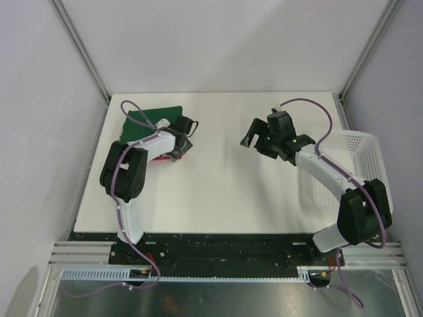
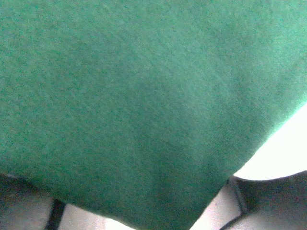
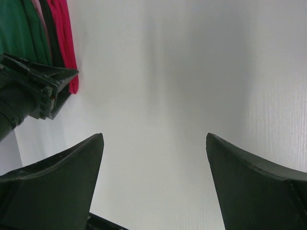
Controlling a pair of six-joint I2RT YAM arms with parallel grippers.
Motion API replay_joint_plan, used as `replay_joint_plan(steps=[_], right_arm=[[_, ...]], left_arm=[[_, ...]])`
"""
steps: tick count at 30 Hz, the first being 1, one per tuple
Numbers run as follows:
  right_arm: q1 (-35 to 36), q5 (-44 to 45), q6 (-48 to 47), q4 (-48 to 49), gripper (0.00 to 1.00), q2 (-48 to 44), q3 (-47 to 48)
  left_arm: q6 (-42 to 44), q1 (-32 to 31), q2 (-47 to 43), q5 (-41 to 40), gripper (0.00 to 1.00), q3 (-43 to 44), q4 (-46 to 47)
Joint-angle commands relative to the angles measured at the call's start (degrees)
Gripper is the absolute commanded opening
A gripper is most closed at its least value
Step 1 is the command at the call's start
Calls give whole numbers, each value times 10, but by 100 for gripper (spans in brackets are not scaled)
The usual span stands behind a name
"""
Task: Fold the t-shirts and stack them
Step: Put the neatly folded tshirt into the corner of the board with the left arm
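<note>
One green t-shirt [image 2: 144,96] tops one folded stack [image 3: 64,43]; one basket [image 1: 360,158] stands right.

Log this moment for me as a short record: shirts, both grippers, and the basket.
green t-shirt: on top of the stack, far left of table
other layers: pink, black, red edges showing
left gripper: at the stack, its fingers hidden
right gripper: fingers open, holding nothing, above table
basket: white mesh, right table edge
</note>
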Motion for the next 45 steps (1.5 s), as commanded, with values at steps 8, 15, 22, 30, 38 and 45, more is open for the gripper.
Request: replay_joint_plan(steps=[8, 15, 22, 30, 38, 45], right_arm=[[-9, -19, -24, 10, 92, -13, -2], [-19, -38, -33, 12, 92, -3, -2], [-21, -45, -37, 12, 92, 1, -2], [-19, -46, -37, 0, 92, -15, -3], [-20, -32, -37, -17, 93, -58, -3], [-17, -15, -38, -50, 97, -123, -3]], left_arm=[[142, 123, 69, 23, 52, 106, 5], [194, 189, 121, 92, 54, 181, -2], [236, 219, 166, 118, 58, 263, -16], [254, 207, 116, 147, 63, 254, -21], [264, 110, -60, 165, 71, 101, -5], [306, -48, -239, 194, 88, -11, 4]])
